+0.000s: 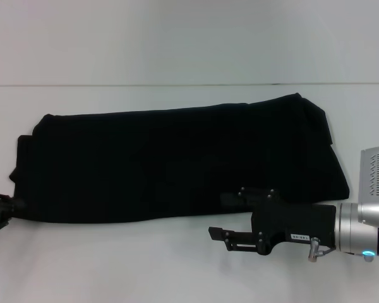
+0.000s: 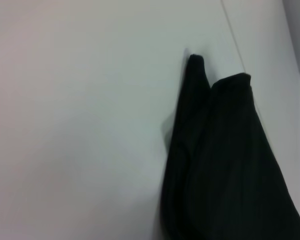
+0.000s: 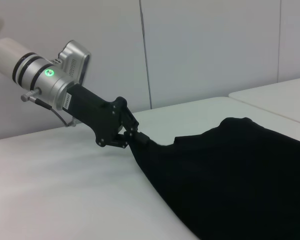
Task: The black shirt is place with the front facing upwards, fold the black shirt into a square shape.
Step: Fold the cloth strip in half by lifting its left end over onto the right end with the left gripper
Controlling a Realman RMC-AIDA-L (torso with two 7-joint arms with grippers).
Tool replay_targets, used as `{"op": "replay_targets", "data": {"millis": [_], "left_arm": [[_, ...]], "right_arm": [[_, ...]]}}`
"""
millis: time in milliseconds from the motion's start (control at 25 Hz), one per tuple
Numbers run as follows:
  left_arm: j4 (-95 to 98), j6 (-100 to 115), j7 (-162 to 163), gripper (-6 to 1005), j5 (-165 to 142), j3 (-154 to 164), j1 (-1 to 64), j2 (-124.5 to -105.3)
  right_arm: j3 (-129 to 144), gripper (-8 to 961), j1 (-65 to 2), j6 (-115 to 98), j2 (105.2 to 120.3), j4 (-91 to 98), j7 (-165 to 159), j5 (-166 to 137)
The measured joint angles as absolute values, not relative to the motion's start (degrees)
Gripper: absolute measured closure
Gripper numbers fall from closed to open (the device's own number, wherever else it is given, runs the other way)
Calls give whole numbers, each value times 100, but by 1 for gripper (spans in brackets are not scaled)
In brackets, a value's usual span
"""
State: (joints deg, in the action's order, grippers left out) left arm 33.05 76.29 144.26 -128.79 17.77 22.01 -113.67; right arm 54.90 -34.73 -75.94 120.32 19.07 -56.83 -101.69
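Note:
The black shirt (image 1: 177, 164) lies folded into a long band across the white table (image 1: 114, 265). Its lettering and neck label are hidden. My left gripper (image 1: 14, 204) is at the shirt's left near corner. In the right wrist view, the left gripper (image 3: 134, 138) is shut on that corner of the shirt (image 3: 240, 175). My right gripper (image 1: 224, 216) is at the shirt's near edge towards the right. Its jaws are apart, one finger over the cloth and one over the table. The left wrist view shows one end of the shirt (image 2: 230, 165).
The table's far edge (image 1: 177, 85) runs behind the shirt, with a second white tabletop beyond it. The second white tabletop (image 3: 285, 95) shows at the side in the right wrist view.

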Motion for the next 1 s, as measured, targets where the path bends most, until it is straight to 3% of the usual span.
{"op": "replay_targets", "data": {"millis": [280, 680, 760, 1000], "left_arm": [[3364, 7612, 14268, 957, -12870, 1387, 2181, -11275], [3463, 7631, 14176, 963, -12867, 712, 2056, -10960], [3488, 7629, 14176, 963, -12867, 455, 1983, -10826], [3500, 7791, 14199, 963, -12812, 261, 2036, -10743]], "right_arm": [[5474, 185, -3446, -7621, 12030, 1907, -5698, -10140], [5422, 185, -3417, -7723, 12012, 1907, -5707, -10126], [5419, 185, -3402, -7733, 12008, 1907, -5708, -10125], [5414, 185, -3336, -7735, 12005, 1907, -5710, -10124]]}}
